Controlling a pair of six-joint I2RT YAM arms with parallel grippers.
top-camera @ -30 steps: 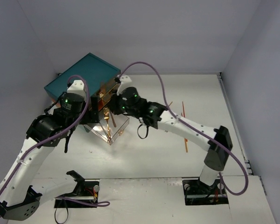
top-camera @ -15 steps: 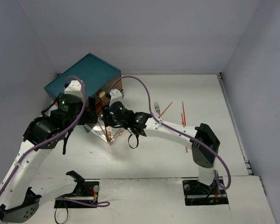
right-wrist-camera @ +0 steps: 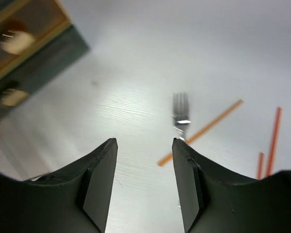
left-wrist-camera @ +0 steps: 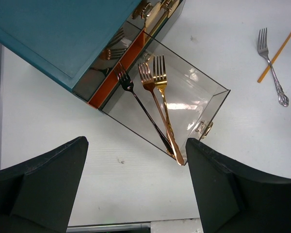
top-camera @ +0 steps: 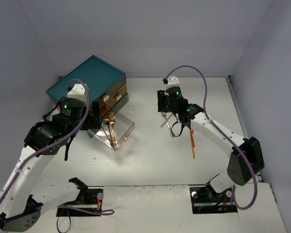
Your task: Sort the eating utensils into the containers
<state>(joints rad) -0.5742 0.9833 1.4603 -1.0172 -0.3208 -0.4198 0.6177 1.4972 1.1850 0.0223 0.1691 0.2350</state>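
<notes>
A clear drawer [left-wrist-camera: 211,104] stands pulled out of the teal chest [top-camera: 85,80], which also shows in the left wrist view [left-wrist-camera: 58,34]. In it lie three forks side by side: a dark fork [left-wrist-camera: 138,102], a coppery fork [left-wrist-camera: 153,97] and a gold fork [left-wrist-camera: 164,104]. My left gripper [left-wrist-camera: 136,165] hangs open and empty over the table just in front of that drawer. A silver fork [right-wrist-camera: 181,114] lies on the table beside an orange chopstick [right-wrist-camera: 203,130]. My right gripper [right-wrist-camera: 144,141] is open and empty just above and left of them.
Two more orange chopsticks [right-wrist-camera: 270,143] lie to the right of the silver fork, also seen from above [top-camera: 191,138]. The chest's other drawers [top-camera: 114,94] are pushed in. The open drawer [top-camera: 128,127] juts toward the table's middle.
My right arm has drawn back from the open drawer and swung right to the silver fork, and its jaws have opened. The left arm has hardly moved.
</notes>
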